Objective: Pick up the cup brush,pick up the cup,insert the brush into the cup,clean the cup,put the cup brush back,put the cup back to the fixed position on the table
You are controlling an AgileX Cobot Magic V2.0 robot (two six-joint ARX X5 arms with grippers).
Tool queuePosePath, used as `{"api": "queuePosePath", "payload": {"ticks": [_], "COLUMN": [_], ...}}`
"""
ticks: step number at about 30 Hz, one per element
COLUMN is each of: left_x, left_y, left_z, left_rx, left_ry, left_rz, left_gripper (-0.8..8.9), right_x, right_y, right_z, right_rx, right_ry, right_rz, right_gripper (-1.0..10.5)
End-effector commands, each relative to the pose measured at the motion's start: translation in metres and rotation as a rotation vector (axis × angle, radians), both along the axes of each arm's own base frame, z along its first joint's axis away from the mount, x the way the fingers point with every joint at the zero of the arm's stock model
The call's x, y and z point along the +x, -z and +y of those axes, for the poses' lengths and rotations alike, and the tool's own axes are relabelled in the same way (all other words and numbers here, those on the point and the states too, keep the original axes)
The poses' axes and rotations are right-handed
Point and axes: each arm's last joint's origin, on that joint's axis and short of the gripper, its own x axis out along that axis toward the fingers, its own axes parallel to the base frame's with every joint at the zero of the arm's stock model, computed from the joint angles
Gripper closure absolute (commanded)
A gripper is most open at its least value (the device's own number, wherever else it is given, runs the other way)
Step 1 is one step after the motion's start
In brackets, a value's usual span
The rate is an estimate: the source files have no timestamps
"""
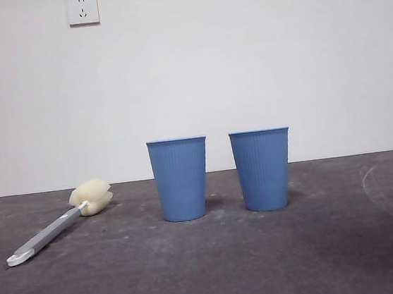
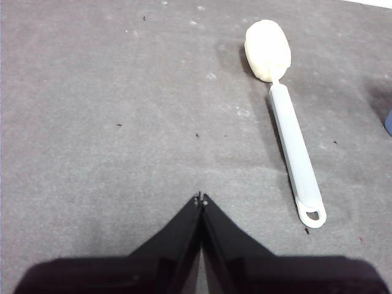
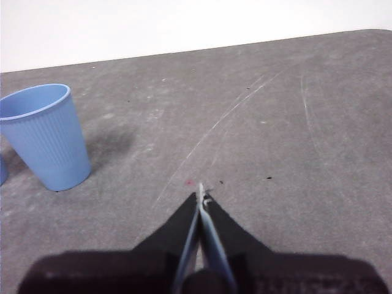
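While both arms hang above the worktop [image 1: 211, 273], neither is at work: the left tool [image 2: 200, 197] is clenched, its two black jaws meeting at the tips with nothing between them, and the right tool [image 3: 201, 196] is clenched and empty in the same way. Neither arm shows in the front view.

Near the left tool, but apart from it, the cup brush [image 2: 293, 141] lies flat on the dark grey surface, with its cream-yellow sponge head pointing away from the jaws and its white looped end the nearer part. In the front view the brush [image 1: 56, 227] lies at the left side, its handle slanting toward the camera.

Well apart from the right tool, the cup [image 3: 46, 138] stands upright on the worktop, open rim upward. The front view shows it [image 1: 262, 170] as the right one of a pair, with the second blue cup [image 1: 179, 179] upright just beside it, not touching. Two wall sockets [image 1: 82, 9] sit high on the white wall behind.
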Motion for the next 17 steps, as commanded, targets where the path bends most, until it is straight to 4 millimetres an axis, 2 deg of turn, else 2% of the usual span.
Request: {"api": "queuePosePath", "payload": {"ticks": [1, 7, 12, 17], "left_x": [0.0, 0.0, 0.0, 0.0], "left_y": [0.002, 0.002, 0.0, -0.016], "left_z": [0.0, 0.0, 0.0, -0.003], "left_rx": [-0.006, -0.007, -0.012, -0.062], "left_ry": [-0.003, -0.003, 0.011, 0.11], "left_rz": [0.004, 0.003, 0.01, 0.023], "left_gripper": [8.17, 8.17, 8.18, 8.2], "right_x": [0.0, 0.0, 0.0, -0.001], "right_y": [0.001, 0.001, 0.0, -0.009], "right_z": [0.0, 0.0, 0.0, 0.002], "right_rx": [0.011, 0.117, 0.139, 0.271], "right_ry": [0.001, 0.018, 0.021, -0.031], "right_rz": [0.004, 0.016, 0.005, -0.016], "right_gripper": [9.5, 9.5, 9.5, 9.6]}}
